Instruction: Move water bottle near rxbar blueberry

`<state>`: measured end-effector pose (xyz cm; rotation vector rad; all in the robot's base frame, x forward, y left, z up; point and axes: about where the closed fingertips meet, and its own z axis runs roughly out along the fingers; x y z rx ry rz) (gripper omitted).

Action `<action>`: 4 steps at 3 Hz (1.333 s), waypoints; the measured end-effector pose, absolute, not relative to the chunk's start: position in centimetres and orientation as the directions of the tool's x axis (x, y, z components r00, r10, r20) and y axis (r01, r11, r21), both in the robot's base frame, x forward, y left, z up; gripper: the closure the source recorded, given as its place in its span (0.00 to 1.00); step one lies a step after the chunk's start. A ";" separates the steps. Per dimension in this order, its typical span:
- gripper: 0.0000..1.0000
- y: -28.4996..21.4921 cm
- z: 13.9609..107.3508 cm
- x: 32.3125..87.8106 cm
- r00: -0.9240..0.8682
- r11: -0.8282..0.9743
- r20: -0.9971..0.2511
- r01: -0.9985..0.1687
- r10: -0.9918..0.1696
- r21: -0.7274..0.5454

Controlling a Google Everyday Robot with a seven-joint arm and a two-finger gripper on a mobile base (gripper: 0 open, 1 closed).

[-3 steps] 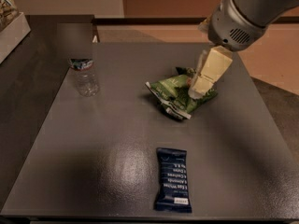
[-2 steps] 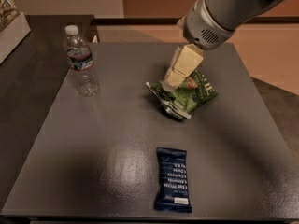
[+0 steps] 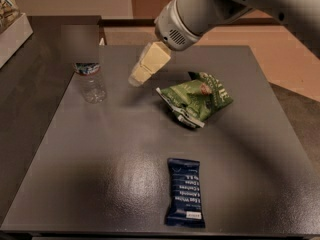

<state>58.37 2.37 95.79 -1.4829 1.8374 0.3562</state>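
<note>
While the water bottle (image 3: 91, 84) stands near the far-left corner, well apart from the rxbar blueberry (image 3: 185, 193) by the near edge, the reach seems in hand: the gripper (image 3: 135, 78) hangs near the bottle's right, toward the far edge, holding nothing. Next it must line up on the bottle's body; whether it is spread or closed I cannot tell.

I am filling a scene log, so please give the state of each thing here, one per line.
water bottle: upright at the far left of the table, not held, top hidden.
rxbar blueberry: lying flat near the front edge, apart from the bottle.
green chip bag: crumpled, lying mid-table.
gripper: in the air between bottle and chip bag, holding nothing.
</note>
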 end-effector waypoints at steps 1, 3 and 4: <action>0.00 6.8 95.4 58.6 -0.052 0.264 -0.739 -0.949 -0.671 -0.173; 0.00 13.2 94.2 58.1 -0.040 0.220 -0.821 -0.970 -0.569 -0.105; 0.00 15.8 93.7 58.1 -0.019 0.206 -0.854 -0.973 -0.520 -0.103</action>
